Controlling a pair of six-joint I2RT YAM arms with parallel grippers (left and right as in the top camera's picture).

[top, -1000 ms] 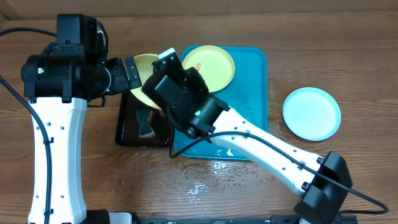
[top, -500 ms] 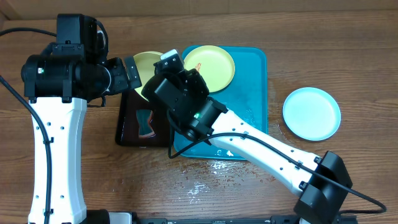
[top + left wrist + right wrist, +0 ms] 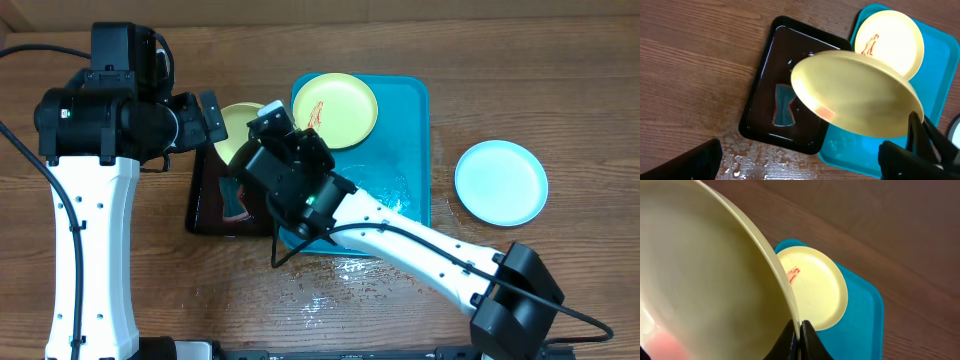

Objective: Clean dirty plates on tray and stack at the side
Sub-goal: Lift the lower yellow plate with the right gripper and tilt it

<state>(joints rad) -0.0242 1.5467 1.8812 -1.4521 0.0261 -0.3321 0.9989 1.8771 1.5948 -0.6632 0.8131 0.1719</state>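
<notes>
1. Right arm has dipped slightly since the earlier frame, uncovering the second plate (image 3: 335,110); the held plate (image 3: 237,122) now sits lower, over the black tray (image 3: 205,205)
2. Overhead: second plate, sauce-streaked, lies in the turquoise tray (image 3: 410,150). Teal plate (image 3: 501,182) sits alone on the surface (image 3: 560,80), right side, well apart
3. Left wrist: left gripper (image 3: 800,150) spread wide, empty. Held plate tilted, reddish smear (image 3: 825,114) near its low rim. Blue piece (image 3: 784,105) in the black tray's liquid, can't tell what it is
4. Right wrist: right gripper (image 3: 800,337) clamped tight on the held plate's rim
5. Step, my read: washing the first yellow-green plate. Next move needs the smear off with the rim pinch kept firm, then stacking by the teal plate
6. No readable writing or brands anywhere
</notes>
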